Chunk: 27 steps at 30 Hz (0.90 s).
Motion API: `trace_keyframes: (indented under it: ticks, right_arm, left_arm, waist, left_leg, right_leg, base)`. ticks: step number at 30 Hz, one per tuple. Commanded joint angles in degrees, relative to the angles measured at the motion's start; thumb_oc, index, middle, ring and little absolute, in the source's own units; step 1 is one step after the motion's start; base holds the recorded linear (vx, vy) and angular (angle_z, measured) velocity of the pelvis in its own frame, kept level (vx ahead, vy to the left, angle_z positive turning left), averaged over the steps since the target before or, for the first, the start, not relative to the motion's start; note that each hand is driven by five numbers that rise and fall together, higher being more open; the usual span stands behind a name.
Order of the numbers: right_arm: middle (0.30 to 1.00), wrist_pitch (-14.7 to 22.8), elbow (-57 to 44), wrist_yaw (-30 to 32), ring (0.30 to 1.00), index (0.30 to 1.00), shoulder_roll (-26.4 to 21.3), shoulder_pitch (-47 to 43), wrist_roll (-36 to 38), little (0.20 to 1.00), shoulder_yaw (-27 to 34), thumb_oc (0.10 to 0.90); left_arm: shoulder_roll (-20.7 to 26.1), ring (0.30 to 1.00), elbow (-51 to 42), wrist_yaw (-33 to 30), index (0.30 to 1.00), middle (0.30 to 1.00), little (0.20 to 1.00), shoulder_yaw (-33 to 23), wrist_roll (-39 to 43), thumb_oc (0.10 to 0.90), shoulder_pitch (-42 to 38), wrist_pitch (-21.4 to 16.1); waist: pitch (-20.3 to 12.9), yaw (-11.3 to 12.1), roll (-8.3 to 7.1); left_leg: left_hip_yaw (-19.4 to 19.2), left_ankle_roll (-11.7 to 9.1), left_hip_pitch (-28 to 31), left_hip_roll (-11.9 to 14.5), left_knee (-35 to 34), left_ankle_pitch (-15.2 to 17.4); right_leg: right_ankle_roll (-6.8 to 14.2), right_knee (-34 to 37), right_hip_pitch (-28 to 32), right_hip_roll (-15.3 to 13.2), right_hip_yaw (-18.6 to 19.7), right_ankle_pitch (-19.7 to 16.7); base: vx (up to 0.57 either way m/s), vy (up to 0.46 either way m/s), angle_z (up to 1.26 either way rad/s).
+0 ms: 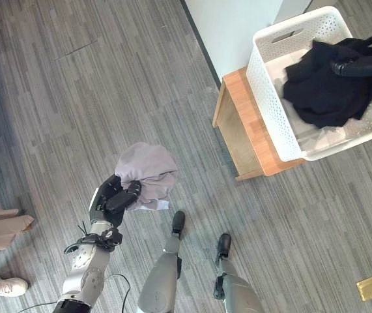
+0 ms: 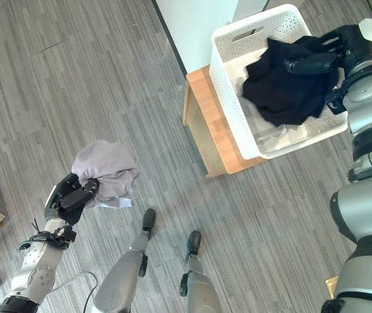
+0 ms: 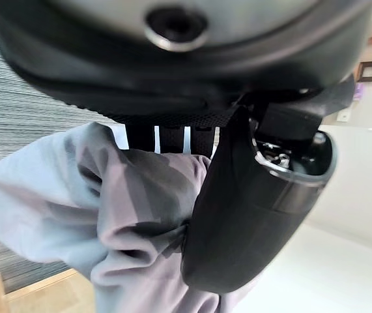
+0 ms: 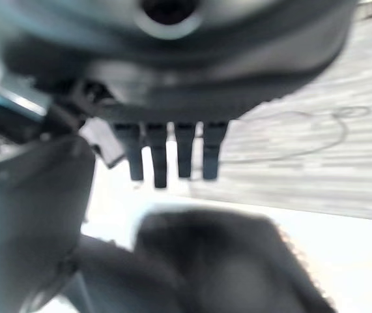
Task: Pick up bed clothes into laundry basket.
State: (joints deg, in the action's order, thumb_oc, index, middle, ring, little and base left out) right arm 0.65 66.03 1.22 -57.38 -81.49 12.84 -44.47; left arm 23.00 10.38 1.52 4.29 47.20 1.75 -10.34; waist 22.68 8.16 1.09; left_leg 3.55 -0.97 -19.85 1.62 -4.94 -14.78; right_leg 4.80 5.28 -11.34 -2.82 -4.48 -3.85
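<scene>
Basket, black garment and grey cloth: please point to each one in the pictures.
basket [image 1: 264,91], left eye view, on its white perforated side wall
black garment [image 1: 322,91], left eye view, on its middle
grey cloth [image 1: 148,166], left eye view, on the bunched part above the left hand [image 1: 111,201]

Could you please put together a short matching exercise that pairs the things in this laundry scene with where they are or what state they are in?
Column one:
1. pale lilac garment
2. black garment
3. white laundry basket
4. right hand

Column two:
A. stands on a low wooden table
B. bunched in the left hand, above the floor
C. lies in the basket, draped over its far rim
D. fingers straight, over the black cloth

Pairs: 1-B, 2-C, 3-A, 4-D
</scene>
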Motion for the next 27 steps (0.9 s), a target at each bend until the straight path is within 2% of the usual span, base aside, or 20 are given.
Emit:
trace_keyframes:
  ticks: [1,9,15,17,18,20,21,22,23,24,25,26,27]
  right_arm:
    - [0.900,4.02,-6.27,0.58,0.900,0.900,-6.78,-7.63,3.59,0.900,-5.57,0.800]
    - [0.900,4.27,-9.65,-1.27,0.900,0.900,-10.86,-10.26,4.23,0.900,-9.98,0.800]
    - [0.900,4.75,-17.02,-1.13,0.900,0.900,-12.88,-7.59,4.54,0.900,-7.99,0.800]
    - [0.900,4.89,-21.39,-0.55,0.900,0.900,-14.54,-2.75,4.82,0.900,-3.58,0.800]
    - [0.900,5.48,-27.51,-0.17,0.900,0.900,-15.40,4.83,6.40,0.900,3.56,0.800]
    - [0.900,5.80,-31.47,0.00,0.900,0.900,-15.95,11.29,6.79,0.900,8.86,0.800]
    - [0.900,6.53,-35.03,0.12,0.900,0.900,-15.22,20.59,9.10,0.900,17.52,0.800]
    - [0.900,6.44,-35.62,0.15,0.900,0.900,-15.22,22.45,8.91,0.900,19.30,0.800]
    - [0.900,6.86,-36.92,0.09,0.900,0.900,-14.87,26.67,9.54,0.900,22.72,0.800]
    - [0.900,7.05,-39.11,0.33,0.900,0.900,-14.39,34.56,10.38,0.900,29.57,0.800]
    - [0.900,7.54,-40.46,0.68,0.900,0.900,-12.88,39.37,11.68,0.900,34.01,0.800]
    - [0.900,8.10,-43.52,0.80,0.900,0.900,-10.49,46.92,12.54,0.900,41.30,0.800]
    - [0.900,10.05,-47.18,1.31,0.900,0.900,-4.57,57.83,15.98,0.900,51.16,0.800]
  left_arm:
    - [3.94,0.300,-7.39,1.44,0.300,0.300,0.300,-4.38,2.04,0.400,1.51,-6.48]
    - [4.81,0.300,-6.90,2.52,0.300,0.300,0.300,-4.58,2.75,0.400,1.48,-6.38]
    - [4.71,0.300,-5.70,2.63,0.300,0.300,0.300,-5.38,2.79,0.400,1.04,-6.51]
    - [4.59,0.300,-5.21,2.23,0.300,0.300,0.300,-6.51,2.80,0.400,0.48,-6.66]
    - [4.64,0.300,-4.00,1.60,0.300,0.300,0.300,-7.68,2.32,0.400,-0.56,-6.96]
    - [5.04,0.300,-3.33,0.95,0.300,0.300,0.300,-8.61,1.31,0.400,-1.43,-6.80]
    - [5.30,0.300,-2.47,0.20,0.300,0.300,0.300,-9.46,0.20,0.400,-2.41,-6.71]
    - [5.77,0.300,-2.48,0.19,0.300,0.300,0.300,-9.20,0.19,0.400,-2.43,-6.71]
    - [6.05,0.300,-2.08,-0.09,0.300,0.300,0.300,-9.48,-0.54,0.400,-3.03,-6.59]
    - [6.61,0.300,-1.72,-0.65,0.300,0.300,0.300,-9.77,-1.62,0.400,-3.76,-6.53]
    - [6.11,0.300,-1.68,-1.09,0.300,0.300,0.300,-10.48,-2.62,0.400,-3.92,-6.43]
    - [6.42,0.300,-1.89,-1.69,0.300,0.300,0.300,-10.83,-3.43,0.400,-4.02,-6.27]
    - [6.28,0.300,-3.03,-2.51,0.300,0.300,0.300,-13.11,-4.35,0.400,-4.49,-6.50]
  waist:
    - [-3.22,0.91,-3.95]
    - [-4.30,-0.24,-3.95]
    - [-5.79,-1.44,-3.78]
    - [-7.06,-2.35,-3.79]
    - [-8.24,-3.41,-3.92]
    - [-9.42,-4.63,-3.95]
    - [-10.69,-6.05,-3.86]
    - [-10.66,-5.73,-4.28]
    - [-11.34,-6.50,-4.20]
    - [-11.98,-7.28,-4.37]
    - [-12.67,-8.58,-3.96]
    - [-13.24,-8.81,-4.38]
    - [-14.39,-10.85,-4.24]
  left_leg:
    - [-0.27,-4.32,2.14,1.63,0.12,6.55]
    - [-0.71,-4.31,3.62,1.50,0.04,6.70]
    - [-1.34,-4.14,5.49,1.39,0.04,7.19]
    - [-1.94,-4.01,7.21,1.27,0.16,7.84]
    - [-2.69,-3.85,8.71,1.35,0.34,8.57]
    - [-3.30,-3.63,10.02,1.34,0.52,9.26]
    - [-4.06,-3.29,11.76,1.23,0.67,10.16]
    - [-4.07,-3.28,11.91,1.21,0.67,10.20]
    - [-4.46,-3.11,12.79,1.19,0.74,10.67]
    - [-4.95,-2.89,13.80,1.12,0.86,11.32]
    - [-5.37,-2.68,14.56,1.11,0.89,11.79]
    - [-5.66,-2.45,15.25,1.08,1.02,12.34]
    - [-6.58,-2.08,16.20,1.01,1.60,13.51]
  right_leg:
    - [3.11,-0.89,-3.30,-3.96,0.79,0.25]
    - [3.13,-0.88,-2.33,-4.04,1.19,0.29]
    - [3.20,-1.04,-1.16,-4.14,1.77,0.33]
    - [3.28,-1.21,0.18,-4.25,2.08,0.61]
    - [3.42,-1.39,1.27,-4.31,2.53,0.84]
    - [3.64,-1.60,2.14,-4.38,2.97,1.03]
    - [3.80,-1.98,3.33,-4.51,3.48,1.45]
    - [3.81,-1.97,3.49,-4.52,3.48,1.49]
    - [3.96,-2.23,3.96,-4.66,3.83,1.66]
    - [4.15,-2.66,4.68,-4.86,4.24,2.01]
    - [4.28,-2.91,5.02,-4.99,4.69,2.18]
    - [4.41,-3.12,5.32,-5.06,5.11,2.33]
    - [4.69,-3.68,5.46,-5.18,6.11,2.49]
  base:
    - [-0.03,-0.003,-0.10]
    - [-0.02,0.001,-0.02]
    - [-0.01,0.009,-0.12]
    - [0.03,0.015,-0.01]
    - [0.06,0.027,-0.04]
    - [0.06,0.037,-0.17]
    - [0.06,0.043,-0.33]
    - [0.07,0.056,-0.30]
    - [0.06,0.063,-0.16]
    - [0.10,0.096,-0.08]
    - [0.10,0.096,-0.15]
    - [0.14,0.128,-0.21]
    - [0.11,0.095,-0.25]
